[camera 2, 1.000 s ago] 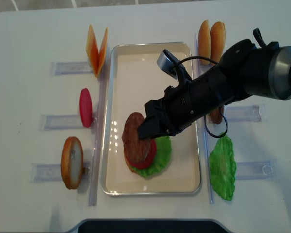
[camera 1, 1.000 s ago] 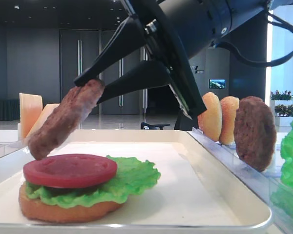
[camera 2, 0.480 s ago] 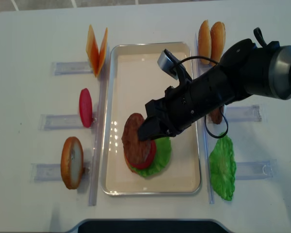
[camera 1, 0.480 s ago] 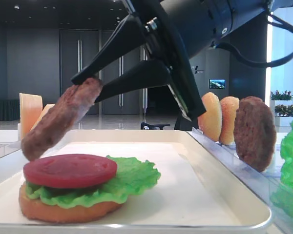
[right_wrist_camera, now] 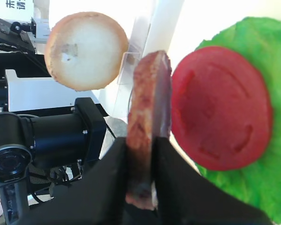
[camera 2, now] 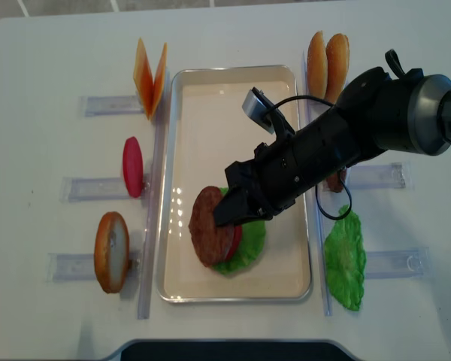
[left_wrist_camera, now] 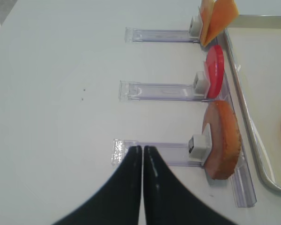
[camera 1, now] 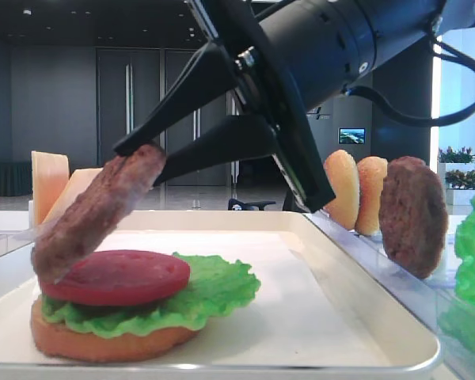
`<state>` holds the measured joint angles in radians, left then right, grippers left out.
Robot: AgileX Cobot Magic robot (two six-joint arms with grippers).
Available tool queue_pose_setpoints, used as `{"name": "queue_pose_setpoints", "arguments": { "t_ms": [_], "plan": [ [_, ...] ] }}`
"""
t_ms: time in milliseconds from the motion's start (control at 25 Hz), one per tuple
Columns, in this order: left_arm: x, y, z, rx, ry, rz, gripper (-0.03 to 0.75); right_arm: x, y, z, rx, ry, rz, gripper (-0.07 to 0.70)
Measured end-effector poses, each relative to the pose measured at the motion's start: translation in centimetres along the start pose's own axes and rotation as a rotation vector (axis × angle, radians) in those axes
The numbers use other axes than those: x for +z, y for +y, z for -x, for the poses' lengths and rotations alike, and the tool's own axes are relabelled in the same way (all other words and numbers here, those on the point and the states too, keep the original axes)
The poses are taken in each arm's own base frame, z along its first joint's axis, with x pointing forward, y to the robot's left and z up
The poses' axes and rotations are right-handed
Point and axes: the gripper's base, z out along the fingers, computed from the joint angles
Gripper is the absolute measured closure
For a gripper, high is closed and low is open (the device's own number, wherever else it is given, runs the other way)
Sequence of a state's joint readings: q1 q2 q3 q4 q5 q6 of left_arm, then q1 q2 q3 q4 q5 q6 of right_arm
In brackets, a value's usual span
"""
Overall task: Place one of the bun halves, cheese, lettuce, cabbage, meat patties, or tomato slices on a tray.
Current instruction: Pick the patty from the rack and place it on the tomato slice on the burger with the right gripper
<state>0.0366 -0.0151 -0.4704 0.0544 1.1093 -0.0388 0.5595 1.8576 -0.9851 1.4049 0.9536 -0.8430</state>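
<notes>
A: On the white surface [camera 2: 52, 53], you have the tray [camera 2: 282, 83] in the middle with the stack half built: a bun half [camera 1: 103, 340] at the bottom, lettuce [camera 1: 214, 289] on it, a tomato slice [camera 1: 119, 277] on top.

B: And the patty?

A: Your right tool [camera 1: 142, 150] is clamped on the edge of a meat patty [camera 1: 95, 214]. It hangs tilted, its low end at the left rim of the tomato slice; whether it touches, I can't tell. I'd judge it one release from placed.

B: What's left outside the tray?

A: To your left, in the clear racks [left_wrist_camera: 164, 91], the cheese slices [camera 2: 150, 71], a second tomato slice [camera 2: 132, 167] and a bun half [camera 2: 111, 252]. To your right, two bun halves [camera 2: 327, 56], another lettuce leaf [camera 2: 346, 259] and a second patty [camera 1: 412, 214].

B: The left tool?

A: Your left tool [left_wrist_camera: 141, 151] has its jaws together on nothing, short of the near rack.
</notes>
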Motion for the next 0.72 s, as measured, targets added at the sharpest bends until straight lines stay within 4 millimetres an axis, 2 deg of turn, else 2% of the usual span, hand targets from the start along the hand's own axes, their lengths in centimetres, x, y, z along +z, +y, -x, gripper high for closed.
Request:
{"name": "queue_pose_setpoints", "arguments": {
  "t_ms": [480, 560, 720],
  "plan": [
    [0.00, 0.00, 0.00, 0.000, 0.000, 0.000, 0.716, 0.00, -0.09, -0.04, -0.010, 0.004, -0.010, 0.469],
    [0.00, 0.00, 0.00, 0.000, 0.000, 0.000, 0.716, 0.00, -0.12, -0.07, -0.015, 0.008, -0.014, 0.440],
    [0.00, 0.00, 0.00, 0.000, 0.000, 0.000, 0.716, 0.00, -0.16, -0.11, -0.039, 0.013, -0.018, 0.286]
  ]
}}
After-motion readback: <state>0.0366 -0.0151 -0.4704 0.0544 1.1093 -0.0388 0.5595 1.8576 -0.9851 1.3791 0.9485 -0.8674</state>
